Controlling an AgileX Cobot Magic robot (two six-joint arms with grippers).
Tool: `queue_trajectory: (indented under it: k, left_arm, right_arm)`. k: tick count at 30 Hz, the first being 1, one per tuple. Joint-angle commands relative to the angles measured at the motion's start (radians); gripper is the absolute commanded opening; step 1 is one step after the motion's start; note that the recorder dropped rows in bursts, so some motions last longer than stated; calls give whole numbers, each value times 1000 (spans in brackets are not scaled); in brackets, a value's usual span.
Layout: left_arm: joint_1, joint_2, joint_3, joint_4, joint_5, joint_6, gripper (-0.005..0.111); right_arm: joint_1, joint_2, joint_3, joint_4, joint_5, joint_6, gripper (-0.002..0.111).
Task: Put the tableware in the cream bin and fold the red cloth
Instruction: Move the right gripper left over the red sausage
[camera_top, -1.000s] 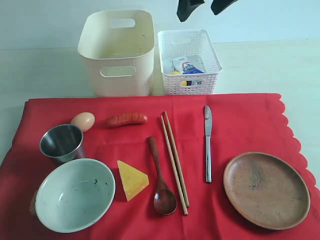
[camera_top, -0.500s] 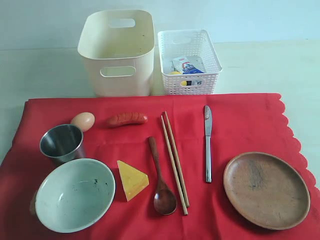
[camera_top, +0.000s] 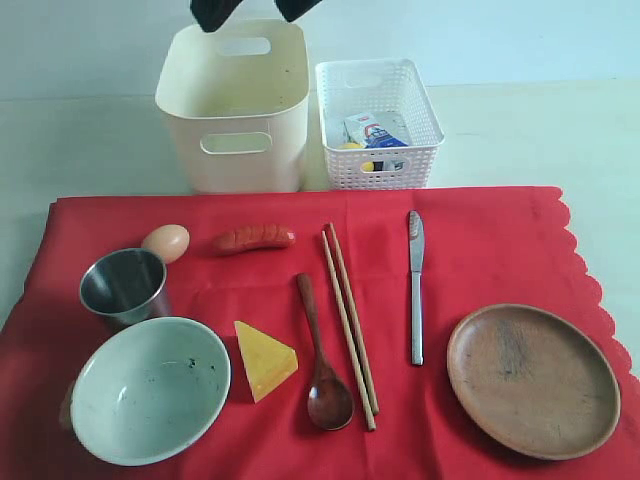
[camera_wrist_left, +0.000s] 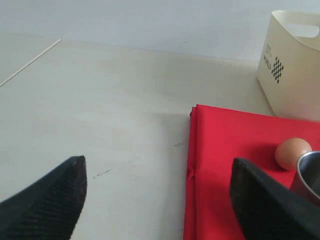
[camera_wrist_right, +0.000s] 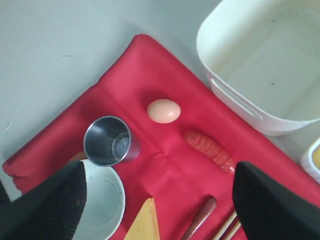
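Well, my left gripper (camera_wrist_left: 157, 161) and right gripper (camera_wrist_right: 159, 165) gape wide, empty. The cup (camera_wrist_right: 111, 141) stands near the cloth's (camera_wrist_right: 130, 75) left edge, egg (camera_wrist_right: 163, 110) close beside; a careless grab could tip it or roll the egg.

The exterior view is taken from beyond the near edge of the red cloth (camera_top: 480, 250), raised and tilted down. Most of the cloth is taken in, with the cream bin (camera_top: 235, 150) and white lattice basket (camera_top: 378, 160) beyond its far edge. The left wrist view is set low and close to the table (camera_wrist_left: 100, 110), off the cloth's left edge, and is faced across bare tabletop toward the cloth's far left corner. The right wrist view is held high over that same corner and is faced steeply down. The egg (camera_top: 166, 241), the steel cup (camera_top: 124, 285) and the cream bin are shared by all three views.
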Motion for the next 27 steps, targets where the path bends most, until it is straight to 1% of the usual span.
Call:
queue_trajectory:
  k: [1, 6, 12, 27]
  left_arm:
    - [-3, -5, 2, -2, -10, -4, 75]
    - [-3, -5, 2, -2, -10, -4, 75]
    - [-3, -5, 2, -2, -10, -4, 75]
    - [-3, -5, 2, -2, -10, -4, 75]
  right_arm:
    - [44, -10, 0, 2, -1, -35, 76]
    - [78, -10, 0, 0, -1, -92, 76]
    - [89, 14, 0, 32, -27, -198, 76]
    - [89, 199, 0, 57, -10, -209, 76]
